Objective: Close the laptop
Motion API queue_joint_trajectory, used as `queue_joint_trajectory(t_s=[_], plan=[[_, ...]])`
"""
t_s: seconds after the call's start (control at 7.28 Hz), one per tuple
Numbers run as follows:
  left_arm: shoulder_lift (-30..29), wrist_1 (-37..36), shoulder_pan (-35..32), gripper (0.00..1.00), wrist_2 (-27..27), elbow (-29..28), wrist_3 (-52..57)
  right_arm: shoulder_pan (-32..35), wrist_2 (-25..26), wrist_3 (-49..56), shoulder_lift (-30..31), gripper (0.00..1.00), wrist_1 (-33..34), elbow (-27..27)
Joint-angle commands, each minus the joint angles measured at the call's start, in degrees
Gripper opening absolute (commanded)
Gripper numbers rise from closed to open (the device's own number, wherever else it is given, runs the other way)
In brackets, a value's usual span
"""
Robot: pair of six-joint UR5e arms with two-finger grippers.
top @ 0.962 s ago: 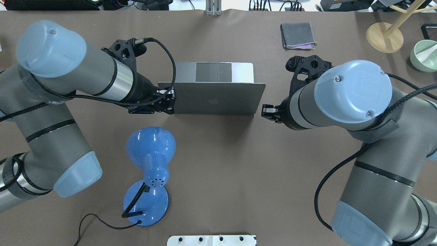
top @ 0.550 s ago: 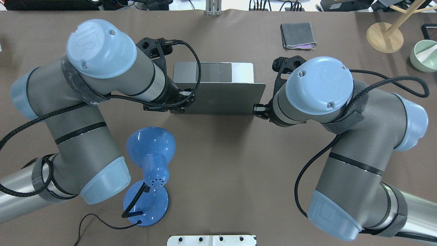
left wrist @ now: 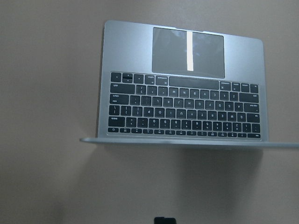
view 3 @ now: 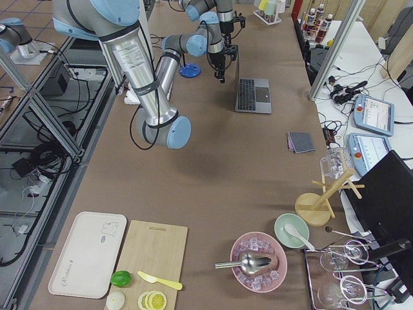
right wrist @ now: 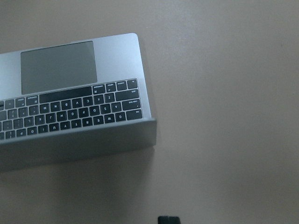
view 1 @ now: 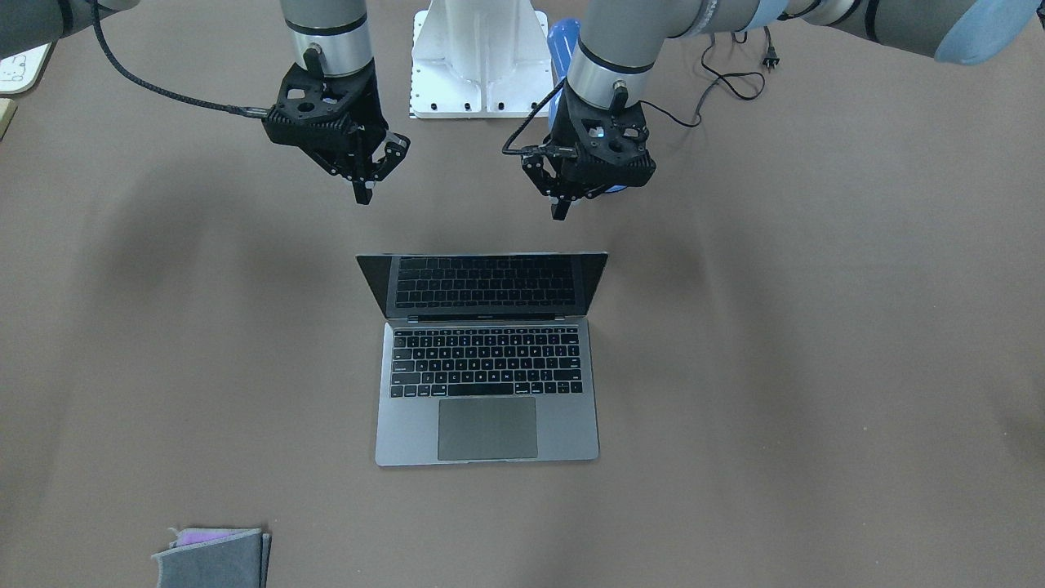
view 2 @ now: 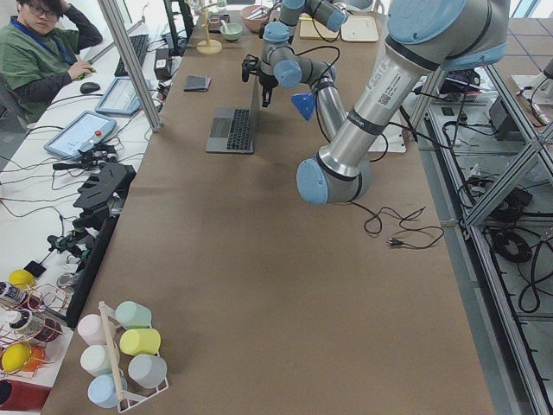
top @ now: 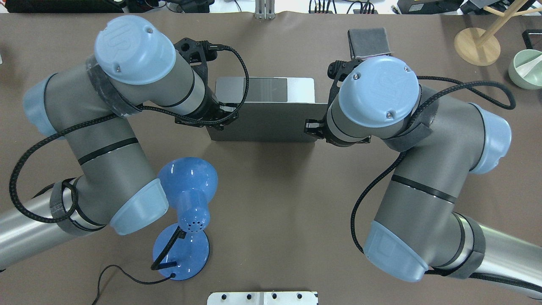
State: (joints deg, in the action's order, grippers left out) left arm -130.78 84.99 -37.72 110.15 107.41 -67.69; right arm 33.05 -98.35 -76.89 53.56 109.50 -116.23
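The silver-grey laptop (view 1: 487, 384) stands open mid-table, with black keys, a grey trackpad and a dark screen. Its lid (top: 262, 123) leans back toward the robot. My left gripper (view 1: 562, 211) hangs behind and above the lid's top edge near its left corner, fingers together and empty; from overhead it (top: 230, 116) is over the lid. My right gripper (view 1: 363, 192) hangs likewise near the right corner (top: 311, 126), fingers together and empty. Both wrist views look down on the keyboard (left wrist: 182, 107) (right wrist: 70, 93) with a dark fingertip at the bottom edge. No contact with the lid shows.
A blue desk lamp (top: 186, 212) with a black cord stands near the robot's side, under my left arm. A folded grey cloth (top: 368, 40) lies beyond the laptop on the right. A wooden stand (top: 476, 44) and a green bowl (top: 525, 67) are at the far right corner.
Both arms have moved a little forward, away from me, with my grippers still at the lid's two ends. The lid's angle looks unchanged.
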Motion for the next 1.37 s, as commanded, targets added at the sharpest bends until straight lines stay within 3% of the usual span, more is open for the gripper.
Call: queue_joint_trajectory(t_s=[0.0,0.69,0.82,1.24], plan=[[-1.49,0.09,-1.13,0.00,-0.02,-3.07,2.46,2.71,-1.31,1.04,-3.53,0.00,-0.60,5.72],[-1.50,0.17,-2.27,0.00,0.24,-4.84,6.95,5.43,-2.63,1.22,-9.25,0.00,-1.56,12.77],[-1.67,0.35,-2.97,0.00,0.24,-5.02,7.30,6.05,-2.72,1.13,-9.52,0.00,-4.61,15.31],[-4.83,1.05,-4.99,0.00,0.33,-10.80,10.45,7.37,-2.72,1.39,-10.66,0.00,-8.14,20.23]])
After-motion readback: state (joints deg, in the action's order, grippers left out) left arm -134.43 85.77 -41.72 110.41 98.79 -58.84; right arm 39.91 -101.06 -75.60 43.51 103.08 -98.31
